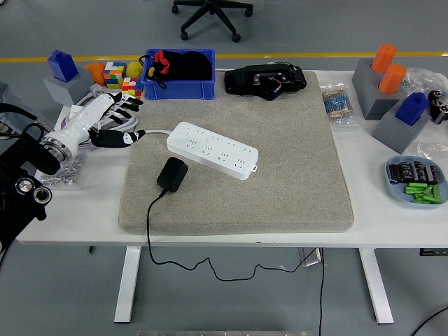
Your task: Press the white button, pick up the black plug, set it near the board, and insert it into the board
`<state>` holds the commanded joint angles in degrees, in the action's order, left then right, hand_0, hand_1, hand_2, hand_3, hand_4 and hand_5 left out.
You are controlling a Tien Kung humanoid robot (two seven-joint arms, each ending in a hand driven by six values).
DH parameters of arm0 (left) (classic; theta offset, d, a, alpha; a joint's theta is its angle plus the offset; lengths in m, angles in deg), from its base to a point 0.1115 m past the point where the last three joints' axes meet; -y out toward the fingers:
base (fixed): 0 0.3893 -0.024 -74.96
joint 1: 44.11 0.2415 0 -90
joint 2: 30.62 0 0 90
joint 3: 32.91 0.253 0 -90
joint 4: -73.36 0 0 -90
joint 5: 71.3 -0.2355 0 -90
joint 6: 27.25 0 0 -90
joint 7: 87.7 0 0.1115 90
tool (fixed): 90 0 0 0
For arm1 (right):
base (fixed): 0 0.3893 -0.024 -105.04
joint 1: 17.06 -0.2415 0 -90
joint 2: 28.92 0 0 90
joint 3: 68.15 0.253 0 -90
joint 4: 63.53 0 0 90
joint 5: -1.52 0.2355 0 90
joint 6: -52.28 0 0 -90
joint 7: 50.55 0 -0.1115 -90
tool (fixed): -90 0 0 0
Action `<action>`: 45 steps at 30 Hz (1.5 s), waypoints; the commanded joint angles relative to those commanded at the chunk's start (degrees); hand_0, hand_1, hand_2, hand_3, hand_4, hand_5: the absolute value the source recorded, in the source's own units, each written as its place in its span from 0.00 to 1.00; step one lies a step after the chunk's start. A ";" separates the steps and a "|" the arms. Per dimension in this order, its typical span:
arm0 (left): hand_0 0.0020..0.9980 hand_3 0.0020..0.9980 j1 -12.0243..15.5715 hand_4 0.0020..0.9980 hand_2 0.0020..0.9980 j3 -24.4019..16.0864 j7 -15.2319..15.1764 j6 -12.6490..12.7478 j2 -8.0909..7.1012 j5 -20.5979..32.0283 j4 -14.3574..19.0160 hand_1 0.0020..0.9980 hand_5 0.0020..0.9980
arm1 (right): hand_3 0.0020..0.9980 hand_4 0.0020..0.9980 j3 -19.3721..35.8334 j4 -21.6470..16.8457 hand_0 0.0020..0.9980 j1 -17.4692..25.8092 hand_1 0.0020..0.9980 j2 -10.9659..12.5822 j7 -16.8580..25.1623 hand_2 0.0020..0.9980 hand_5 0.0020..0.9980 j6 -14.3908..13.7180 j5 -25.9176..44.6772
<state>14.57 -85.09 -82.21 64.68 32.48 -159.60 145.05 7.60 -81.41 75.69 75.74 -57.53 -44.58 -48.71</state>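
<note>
A white power strip (212, 149) lies diagonally on the grey mat (280, 189), its white cable running off to the left. Just in front of its left end rests the black plug (172, 173), its black cord trailing down over the mat's near edge. My left hand (120, 119), white with dark fingertips, hovers at the mat's left edge, a short way left of the strip's left end. Its fingers are spread and hold nothing. The right arm does not show.
A blue bin (179, 89) with black and red items stands behind the mat, a black device (264, 80) beside it. Colour cubes (119, 75) and grey blocks (61, 77) sit at the left. On the right are grey holders (392, 91), a resistor bag (337, 105) and a plate (416, 182).
</note>
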 joint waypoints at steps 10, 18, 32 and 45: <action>0.02 0.80 -10.82 0.00 0.11 13.69 1.08 -0.30 1.54 1.90 -7.03 0.01 0.00 | 0.53 0.68 -0.47 0.01 0.59 -0.09 0.51 0.08 -0.03 0.52 0.37 0.06 0.28; 0.03 0.80 -17.33 0.00 0.11 22.17 3.39 -1.24 5.76 1.39 -15.27 0.01 0.00 | 0.53 0.68 -0.79 0.10 0.59 -0.21 0.51 0.25 -0.07 0.52 0.37 0.05 0.59; 0.03 0.78 -21.81 0.00 0.11 29.90 4.61 -1.25 11.05 0.61 -25.25 0.01 0.00 | 0.53 0.68 -2.35 0.11 0.59 -0.43 0.51 0.66 -0.10 0.52 0.37 0.03 1.04; 0.03 0.78 -24.11 0.00 0.11 34.75 4.97 -0.77 14.53 -0.27 -28.73 0.01 0.00 | 0.53 0.68 -3.04 0.13 0.59 -0.47 0.51 0.68 -0.11 0.52 0.37 0.03 1.29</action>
<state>-9.54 -50.33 -77.24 63.91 47.02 -159.88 116.31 4.56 -81.28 75.22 76.42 -57.64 -44.55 -47.42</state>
